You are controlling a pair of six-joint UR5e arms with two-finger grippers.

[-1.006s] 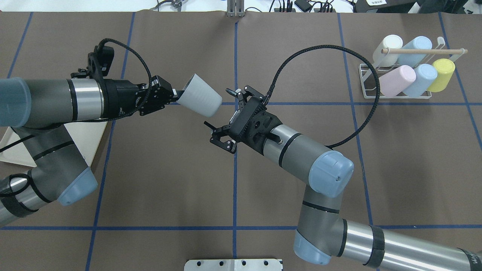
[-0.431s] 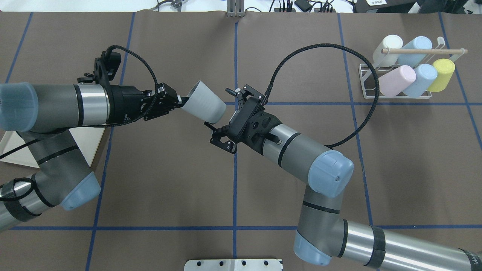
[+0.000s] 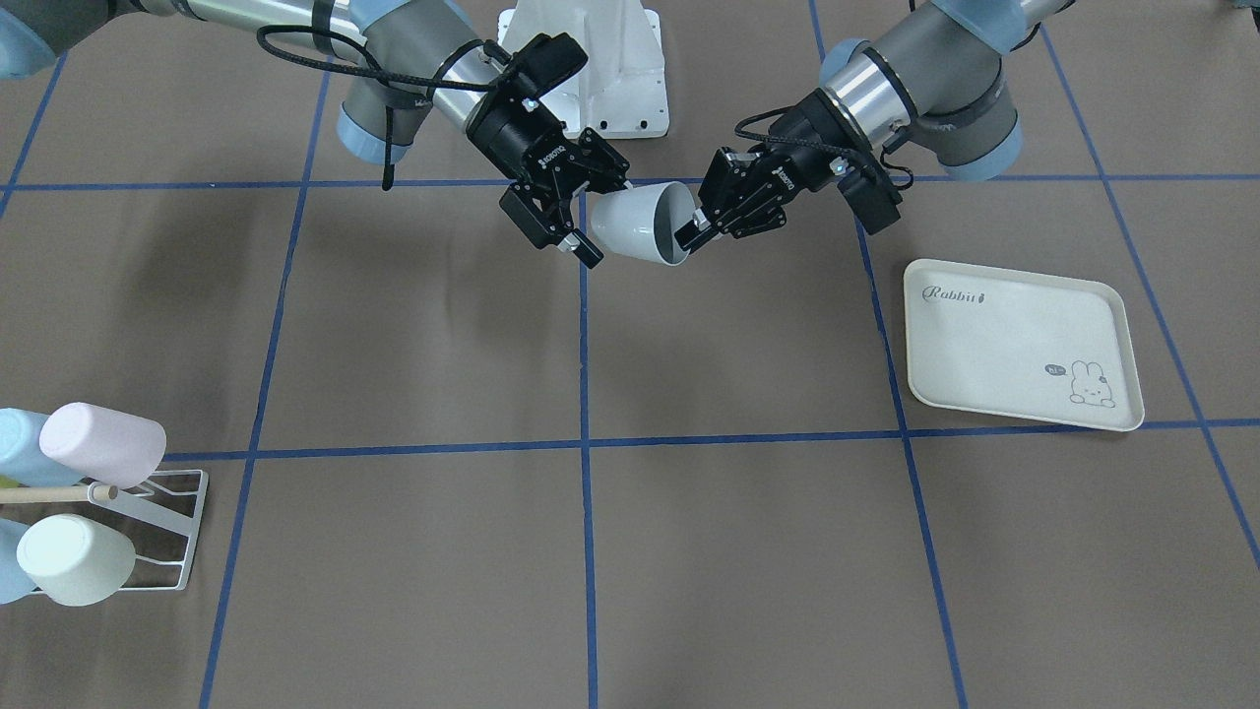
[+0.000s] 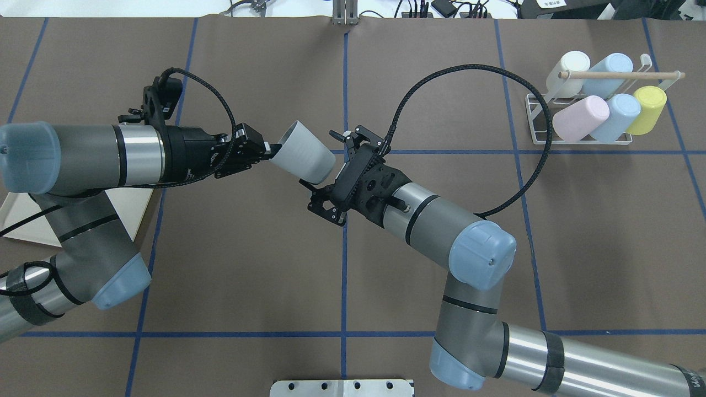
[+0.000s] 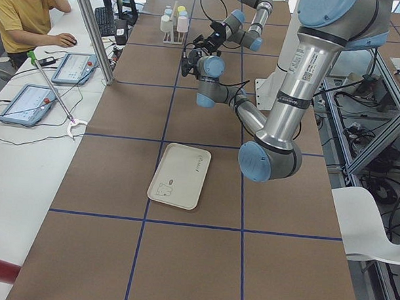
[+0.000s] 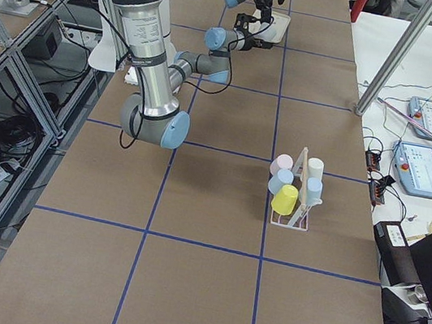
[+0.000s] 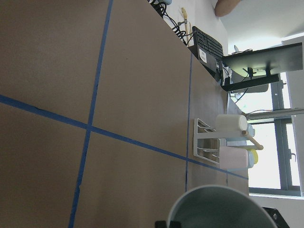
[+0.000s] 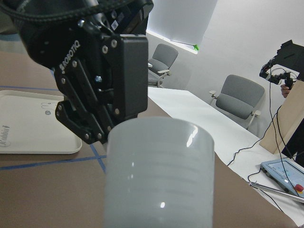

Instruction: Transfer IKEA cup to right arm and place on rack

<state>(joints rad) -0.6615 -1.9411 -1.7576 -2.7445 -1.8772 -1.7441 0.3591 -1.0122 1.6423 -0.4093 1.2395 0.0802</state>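
Left arm reaches in level across the table (image 4: pixel 231 264), wrist roughly horizontal. The left gripper (image 4: pixel 271 150) is clamped on the rim of the grey cup (image 4: pixel 306 155), one finger inside the mouth and one outside. The cup is in the air over the middle of the table, lying on its side, mouth toward the left arm and base toward the right.

Right arm comes up from the near edge, elbow bent, wrist angled toward the cup. The right gripper (image 4: pixel 325 161) has its jaws spread, one finger on each side of the cup's base end. From these views I can't tell whether the pads are touching the wall. In the right wrist view the cup fills the lower centre, with the left gripper's body just behind it.

The rack (image 4: pixel 584 142) stands well apart, near the table's far right corner. It holds five pastel cups (image 4: pixel 580 117), with the wooden rod (image 4: pixel 620 74) across the top. A wide stretch of brown table lies between it and the handover point. The right arm's black cable (image 4: pixel 496 71) loops out toward the rack. The cream tray (image 3: pixel 1024 340) lies flat beside the left arm.
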